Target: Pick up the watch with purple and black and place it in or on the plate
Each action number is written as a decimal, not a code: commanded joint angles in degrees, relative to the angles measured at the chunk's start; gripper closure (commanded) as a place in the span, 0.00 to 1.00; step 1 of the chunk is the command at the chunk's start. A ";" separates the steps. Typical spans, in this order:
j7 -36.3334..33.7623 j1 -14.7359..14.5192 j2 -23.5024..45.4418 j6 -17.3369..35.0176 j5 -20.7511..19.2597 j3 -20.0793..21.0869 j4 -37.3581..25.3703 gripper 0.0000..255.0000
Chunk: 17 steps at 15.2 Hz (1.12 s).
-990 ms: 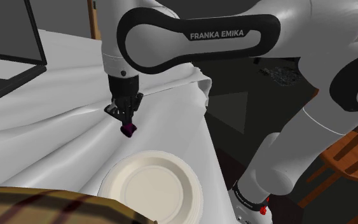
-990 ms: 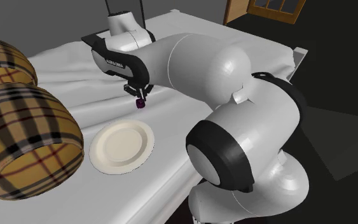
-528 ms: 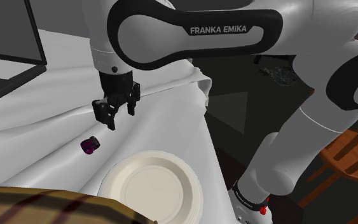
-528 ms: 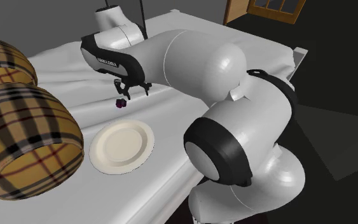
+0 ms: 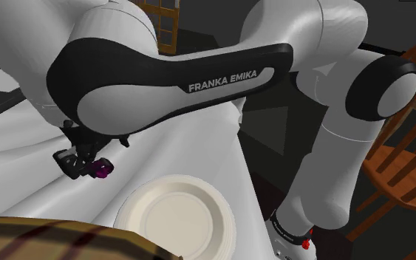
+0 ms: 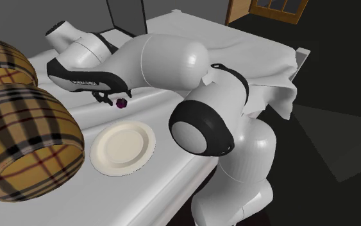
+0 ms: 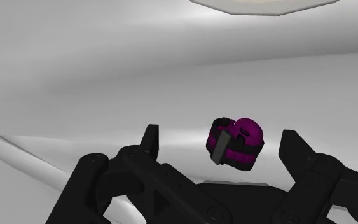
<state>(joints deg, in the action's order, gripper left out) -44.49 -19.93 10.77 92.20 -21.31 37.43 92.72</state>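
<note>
The purple and black watch [image 5: 104, 169] lies on the white cloth, to the shoulder view's left of the cream plate [image 5: 176, 220] and apart from it. My gripper [image 5: 88, 168] is down low at the watch and open. In the wrist view the watch [image 7: 236, 143] sits between my two black fingers [image 7: 149, 137], nearer the right one, and neither touches it. The plate's rim [image 7: 260, 5] shows beyond the gripper [image 7: 220, 135]. From the second exterior view, the watch [image 6: 122, 101] rests just behind the plate [image 6: 122, 149], under the gripper [image 6: 111, 99].
Two plaid cushions [image 6: 18, 128] lie close to the plate on the second exterior view's left. A dark laptop screen [image 6: 124, 13] stands at the far side. The rumpled white cloth [image 5: 199, 148] drops off at an edge beside my stand. A wooden chair [image 5: 406, 162] stands behind the arm.
The gripper opened and let the watch go; it landed on the cloth left of the plate. The arm then swung left and down until the open fingers flanked the watch.
</note>
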 commanded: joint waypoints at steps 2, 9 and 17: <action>-0.92 -0.18 0.49 1.39 -0.96 -0.12 1.30 0.00; -1.05 0.68 0.04 4.98 -0.96 -0.51 5.12 0.00; -1.04 0.68 0.03 4.97 -0.96 -0.51 5.12 1.00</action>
<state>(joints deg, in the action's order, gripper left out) -45.54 -19.25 10.80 97.17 -22.26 36.92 97.84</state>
